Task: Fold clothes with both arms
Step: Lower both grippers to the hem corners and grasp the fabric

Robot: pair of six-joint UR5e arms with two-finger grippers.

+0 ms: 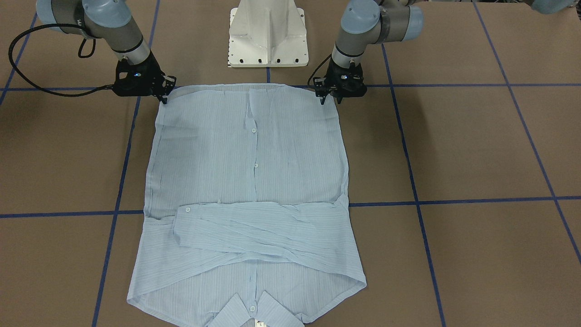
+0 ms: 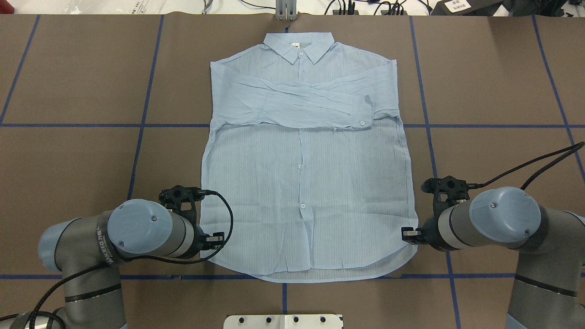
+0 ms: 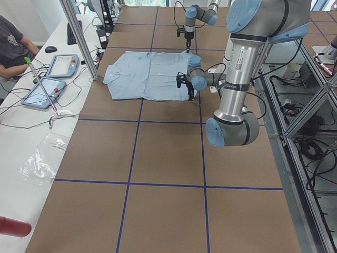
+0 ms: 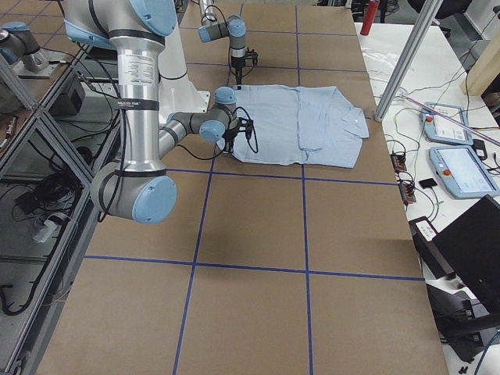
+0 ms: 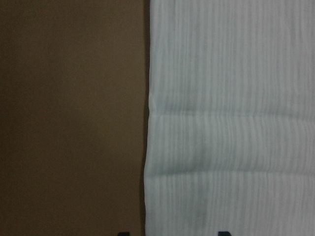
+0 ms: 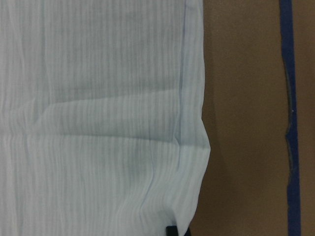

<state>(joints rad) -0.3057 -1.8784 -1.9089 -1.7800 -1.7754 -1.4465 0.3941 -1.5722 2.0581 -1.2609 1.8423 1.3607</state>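
On the brown table top [image 2: 68, 160], crossed by dark blue tape lines [image 2: 137, 151], the grey tube-jointed left arm with light blue joint caps [image 2: 137, 233] reaches in from the near-left side. Its black two-finger left gripper [image 1: 330, 100] is at the left corner of the hem. The jaws stand apart: in the left wrist view two dark fingertips [image 5: 223, 233] show at the bottom edge, with the cloth's side edge running between them. In the middle lies the thin pale-blue finely striped button-front shirt [image 2: 306, 183], flat and front side up. Its pointed collar [image 2: 299, 45] is at the far edge of the table and its curved hem is nearest the white pedestal base [image 2: 283, 321]. The long sleeves [image 2: 297, 105] are folded across the chest, one over the other, and a buttoned cuff [image 2: 363, 116] ends near the right side seam. At the right hem corner is the matching black right gripper [image 1: 164, 100] of the grey right arm [image 2: 493, 219]. Its jaws are drawn together, and its wrist view shows a single dark tip [image 6: 172, 231] on the very edge of the fabric, pinching it.
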